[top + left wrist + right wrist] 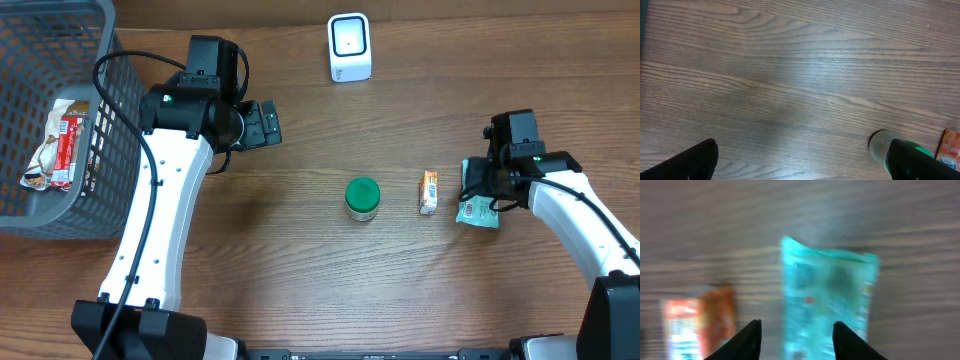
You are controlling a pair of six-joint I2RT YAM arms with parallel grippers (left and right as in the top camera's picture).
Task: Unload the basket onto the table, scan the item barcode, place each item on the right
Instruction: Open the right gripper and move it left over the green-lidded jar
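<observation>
Right claw [797,325] hangs parted over the teal packet [825,280] — not clamping it. Left claw [802,150] gapes wide above the wooden surface [790,75].

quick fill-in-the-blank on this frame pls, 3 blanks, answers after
1. The jar in the middle of the table has a ___ lid.
2. The teal packet lies under the gripper of the ___ arm.
3. The basket stands beside the ___ arm.

Missing words: green; right; left.
</observation>
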